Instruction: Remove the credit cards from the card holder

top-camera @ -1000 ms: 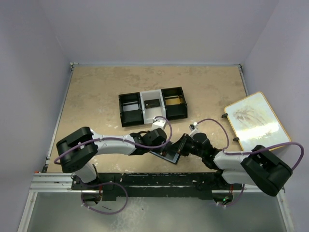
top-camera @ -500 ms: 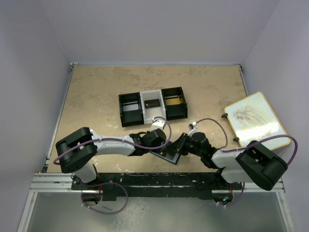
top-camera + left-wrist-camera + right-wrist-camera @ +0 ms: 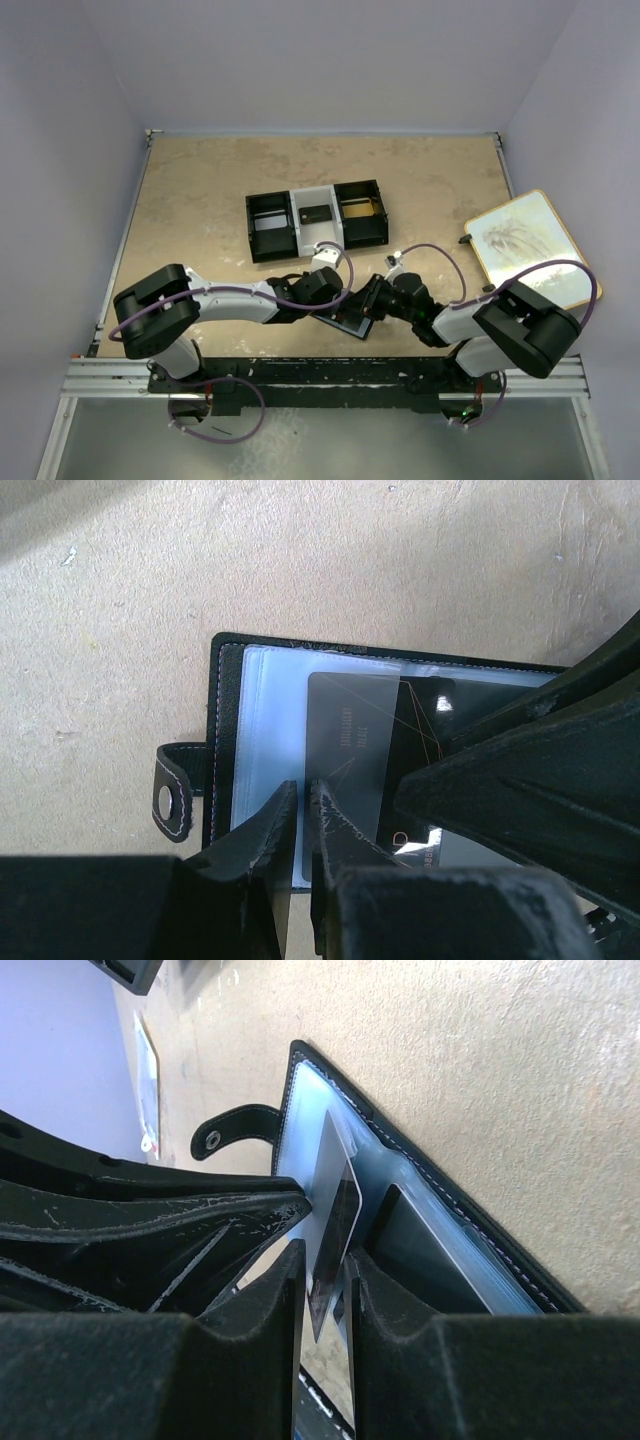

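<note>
**Desk:** What's at the right end effector (image 3: 325, 1255)?

**Photographer:** One dark credit card (image 3: 338, 1210) stands on edge in the narrow gap between its two fingers. The card is partly inside a clear sleeve of the card holder (image 3: 262, 735). I cannot tell whether the fingers actually clamp it.

**Desk:** And the left end effector (image 3: 303, 792)?

**Photographer:** It is closed to a slit, with its tips at the sleeve's edge just beside the card. It may be pinching the plastic, but the view is too tight to be sure.

**Desk:** Where is the holder?

**Photographer:** There is one, lying open on the table (image 3: 150, 580) near the front edge, between the two arms. Its single snap strap (image 3: 172, 798) sticks out sideways.

**Desk:** And farther out?

**Photographer:** One three-compartment tray (image 3: 270, 251) sits behind the holder. It has one dark card (image 3: 315, 213) in the white middle bay and one gold-tan card (image 3: 362, 207) in the right bay. One picture board (image 3: 528, 247) lies at the table's right edge.
</note>
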